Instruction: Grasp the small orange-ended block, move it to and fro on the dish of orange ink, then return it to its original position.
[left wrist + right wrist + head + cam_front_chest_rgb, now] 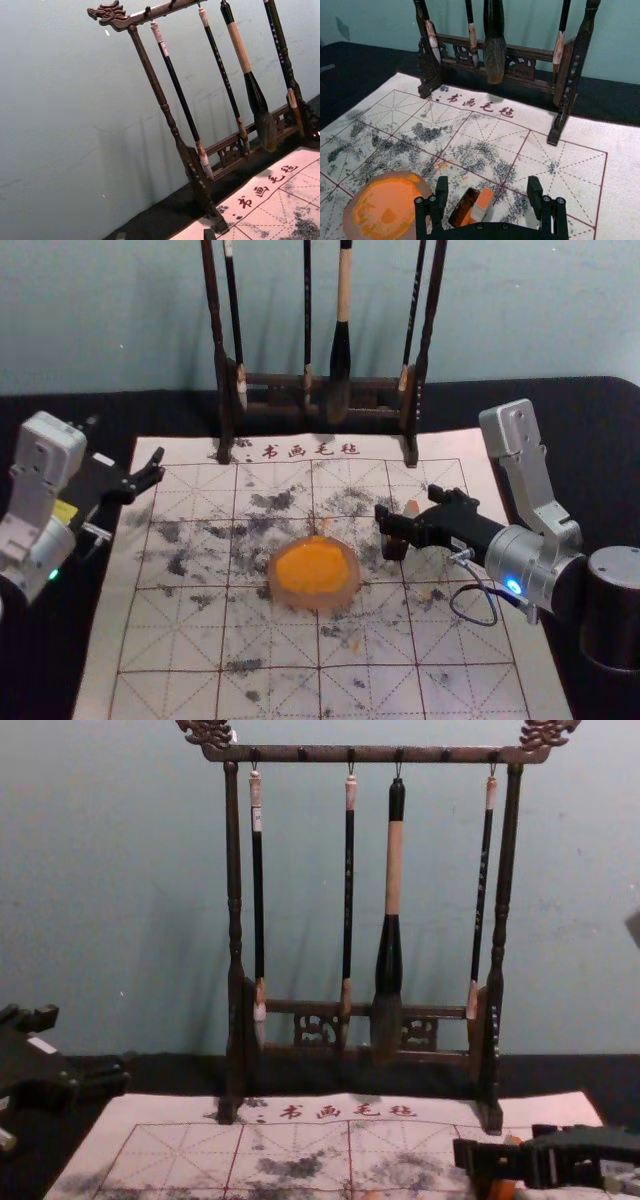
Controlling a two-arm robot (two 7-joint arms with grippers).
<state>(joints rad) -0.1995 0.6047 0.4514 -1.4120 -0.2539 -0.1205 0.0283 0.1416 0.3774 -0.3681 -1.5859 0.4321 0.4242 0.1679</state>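
Block: your orange-ended block (484, 201) sits beside a dark piece (462, 206), right of the ink dish (314, 601), so the dip should be short.
Right gripper (487, 184): reaches from the table's (60, 665) right edge, jaws spread around the block, likely for an even pinch.
Left gripper (82, 1047): idle near the left edge, jaws apart.
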